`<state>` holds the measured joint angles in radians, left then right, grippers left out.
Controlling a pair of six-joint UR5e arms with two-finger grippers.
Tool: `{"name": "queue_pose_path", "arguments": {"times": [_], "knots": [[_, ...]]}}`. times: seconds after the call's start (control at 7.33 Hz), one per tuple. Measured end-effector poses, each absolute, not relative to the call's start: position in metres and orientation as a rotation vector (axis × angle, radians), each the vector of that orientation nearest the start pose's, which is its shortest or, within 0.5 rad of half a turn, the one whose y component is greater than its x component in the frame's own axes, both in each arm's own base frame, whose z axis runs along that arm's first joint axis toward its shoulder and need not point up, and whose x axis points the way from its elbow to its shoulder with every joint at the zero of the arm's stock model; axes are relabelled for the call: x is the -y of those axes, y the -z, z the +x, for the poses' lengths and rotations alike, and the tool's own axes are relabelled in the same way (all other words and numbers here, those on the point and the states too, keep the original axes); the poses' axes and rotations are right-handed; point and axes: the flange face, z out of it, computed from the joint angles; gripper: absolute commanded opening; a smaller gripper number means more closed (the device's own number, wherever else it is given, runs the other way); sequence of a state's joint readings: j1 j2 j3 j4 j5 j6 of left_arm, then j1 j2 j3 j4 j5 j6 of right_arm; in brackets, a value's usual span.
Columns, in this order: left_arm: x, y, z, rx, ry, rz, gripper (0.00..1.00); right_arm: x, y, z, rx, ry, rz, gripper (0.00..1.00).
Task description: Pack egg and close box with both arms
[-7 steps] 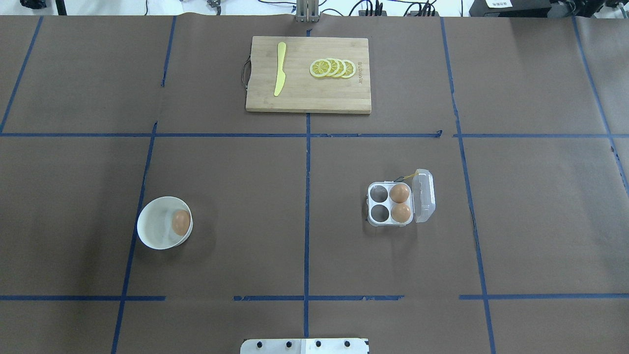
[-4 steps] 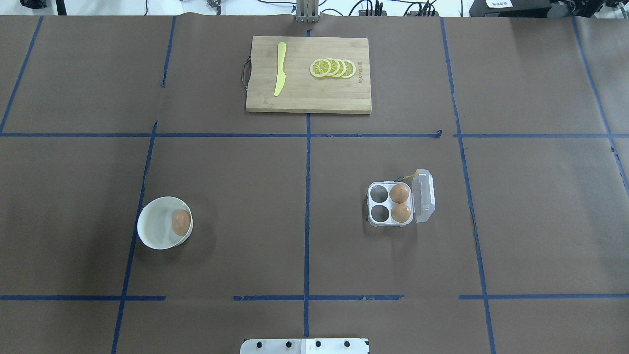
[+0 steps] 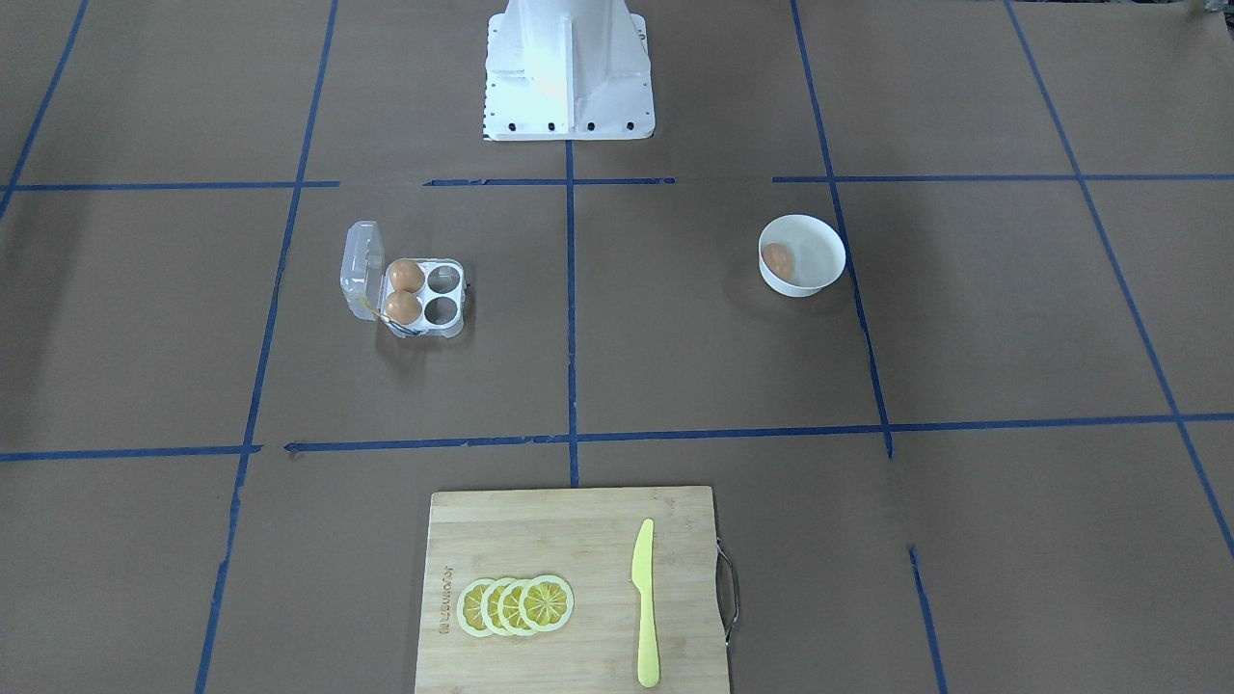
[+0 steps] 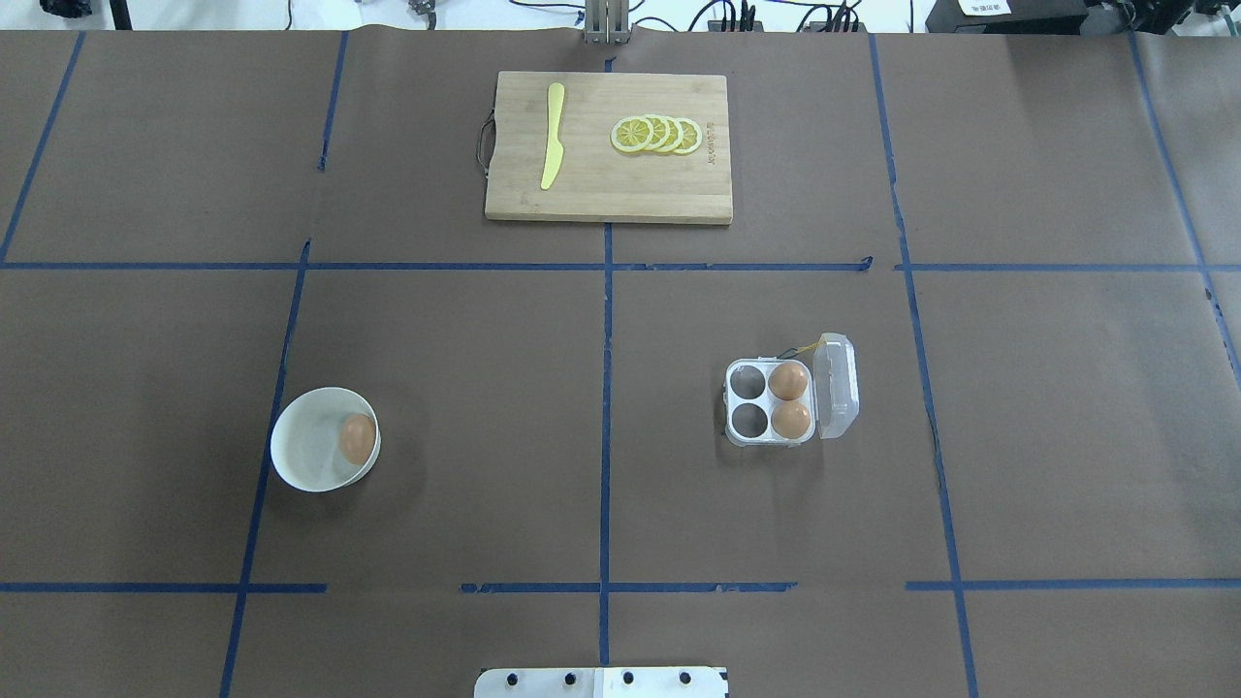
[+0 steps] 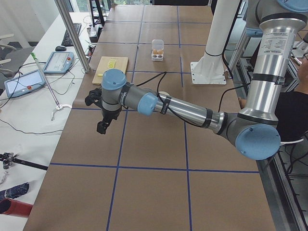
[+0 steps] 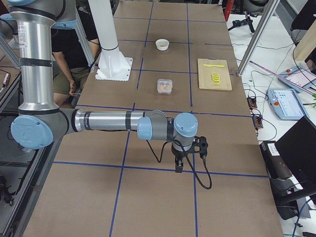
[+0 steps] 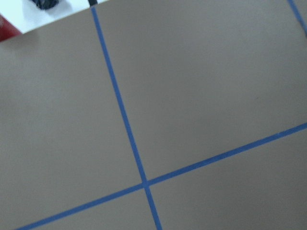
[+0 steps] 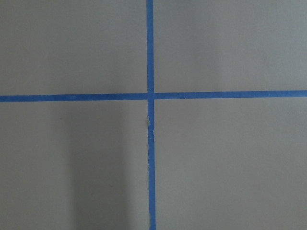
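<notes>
One orange-brown egg (image 4: pixel 357 438) lies in a white bowl (image 4: pixel 302 448) at the near left of the overhead view; it also shows in the front-facing view (image 3: pixel 777 260). The clear four-cell box (image 4: pixel 747 434) stands right of centre with its lid (image 4: pixel 837 386) open. It holds two eggs (image 4: pixel 788 380) in the cells next to the lid, and the other two cells are bare. My left gripper (image 5: pixel 102 126) hangs over the table's left end and shows only in the exterior left view. My right gripper (image 6: pixel 179 165) hangs over the right end and shows only in the exterior right view. Both are open.
A wooden cutting board (image 4: pixel 620 194) at the far middle carries a yellow knife (image 4: pixel 553 136) and lemon slices (image 4: pixel 656 135). The white base pedestal (image 3: pixel 567 67) stands at the robot's edge. Both wrist views show brown paper with blue tape lines; the left one also catches a red object and a dark one beyond the paper's edge.
</notes>
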<state>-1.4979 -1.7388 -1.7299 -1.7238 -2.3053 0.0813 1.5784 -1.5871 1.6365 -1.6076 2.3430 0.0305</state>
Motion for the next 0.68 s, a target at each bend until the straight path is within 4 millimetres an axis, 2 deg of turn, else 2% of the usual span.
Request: {"name": "queue_pose_path", "arguments": {"times": [0.27,0.41,0.68], "knots": [[0.572,-0.447,0.02,-0.757,-0.312,0.468,1.0,0.485,-0.638,0.067,0.774,-0.031,0.004,1.0],[0.565,-0.423,0.047,-0.793,-0.252,0.45,1.0,0.486,-0.637,0.067,0.774,-0.03,0.006,1.0],[0.531,-0.37,0.121,-0.862,-0.187,0.41,1.0,0.488,-0.631,0.067,0.781,-0.027,0.016,1.0]]}}
